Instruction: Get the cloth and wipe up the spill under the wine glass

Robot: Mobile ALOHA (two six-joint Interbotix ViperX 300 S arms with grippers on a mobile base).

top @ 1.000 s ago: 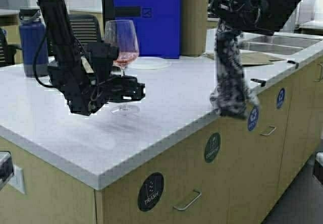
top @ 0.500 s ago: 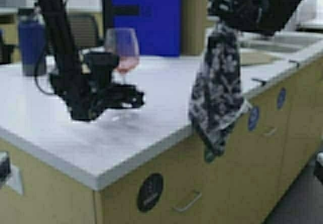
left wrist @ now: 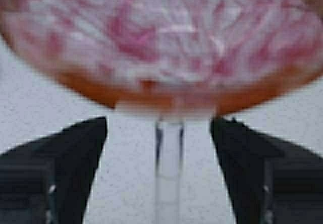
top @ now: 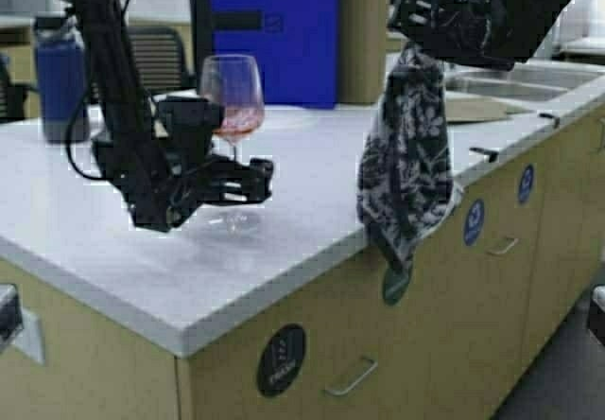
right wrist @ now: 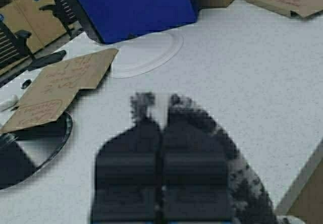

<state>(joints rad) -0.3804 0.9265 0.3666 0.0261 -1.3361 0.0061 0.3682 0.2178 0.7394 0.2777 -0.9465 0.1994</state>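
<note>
The wine glass (top: 233, 94) stands on the white counter (top: 312, 183) with pinkish liquid in its bowl (left wrist: 169, 57). My left gripper (top: 253, 179) is open. Its dark fingers (left wrist: 75, 153) straddle the stem (left wrist: 169, 173) just under the bowl, with a gap on each side. The dark floral cloth (top: 406, 155) hangs from my right gripper (top: 413, 37), which is shut on the cloth's top edge, raised over the counter's front edge to the right of the glass. The right wrist view shows the shut fingers (right wrist: 131, 173) with cloth (right wrist: 242, 183) bunched beside them. I cannot make out the spill.
A dark blue bottle (top: 60, 75) stands at the back left. A blue panel (top: 274, 32) and a white plate (right wrist: 146, 55) lie behind the glass. Brown paper mats (right wrist: 65, 88) lie on the counter. A sink (top: 515, 84) is at the far right.
The hanging cloth has swung left and spread wider. The glass and my left gripper sit slightly lower in the high view than a second ago.
</note>
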